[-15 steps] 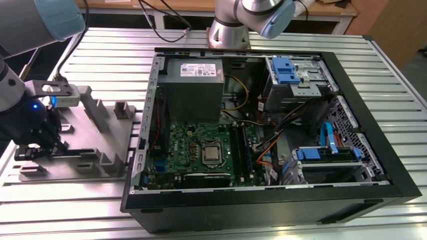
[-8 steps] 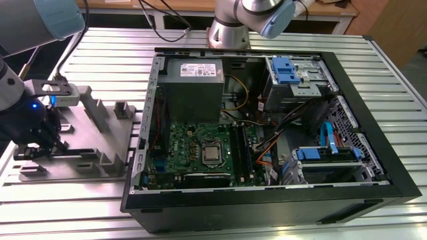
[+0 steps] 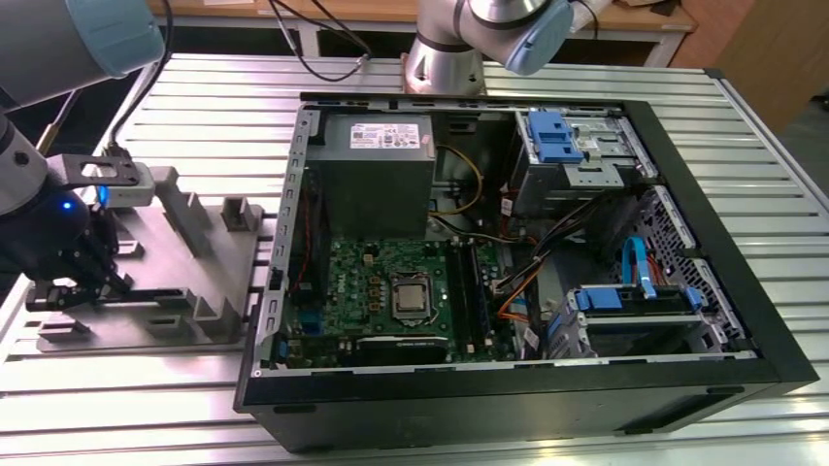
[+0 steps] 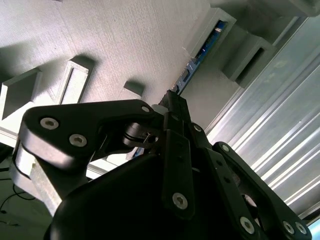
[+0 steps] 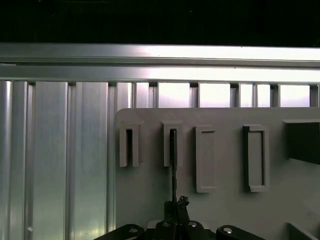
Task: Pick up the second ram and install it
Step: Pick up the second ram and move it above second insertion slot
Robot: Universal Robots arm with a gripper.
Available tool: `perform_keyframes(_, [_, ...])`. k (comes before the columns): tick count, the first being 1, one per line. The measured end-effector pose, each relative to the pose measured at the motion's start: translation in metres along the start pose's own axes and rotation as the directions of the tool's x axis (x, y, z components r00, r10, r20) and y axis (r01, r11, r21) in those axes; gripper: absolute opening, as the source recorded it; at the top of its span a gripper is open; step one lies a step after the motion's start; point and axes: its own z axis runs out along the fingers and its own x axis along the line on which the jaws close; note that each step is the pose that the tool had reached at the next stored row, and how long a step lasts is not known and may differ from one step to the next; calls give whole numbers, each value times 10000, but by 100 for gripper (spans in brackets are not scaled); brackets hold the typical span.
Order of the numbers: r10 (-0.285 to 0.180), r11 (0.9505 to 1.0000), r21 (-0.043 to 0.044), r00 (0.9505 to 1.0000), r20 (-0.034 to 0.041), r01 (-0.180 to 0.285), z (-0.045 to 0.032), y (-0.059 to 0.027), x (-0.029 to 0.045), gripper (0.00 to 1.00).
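First wrist view: one gripper (image 5: 175,206) pinches one second ram (image 5: 173,167) (standing edgewise).

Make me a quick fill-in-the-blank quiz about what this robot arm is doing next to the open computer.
1. The gripper is shut on the second ram, which stands on its ____ in a slotted peg.
2. That peg belongs to a grey moulded ____.
3. In the exterior view, it lies on the ____ of the computer case.

Missing words: edge; tray; left.
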Motion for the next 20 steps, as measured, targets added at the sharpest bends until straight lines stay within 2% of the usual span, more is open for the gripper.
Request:
perform_keyframes(7, [4,10000,0,10000,0,-4,-2,0,0,11])
perform_keyframes(9, [5,10000,-2,10000,-2,-5,-27,0,-1,11])
perform_keyframes(17, [4,10000,10,10000,1,-4,-221,-3,-6,11])
perform_keyframes(20, [4,10000,12,10000,1,-4,-268,-3,-8,11])
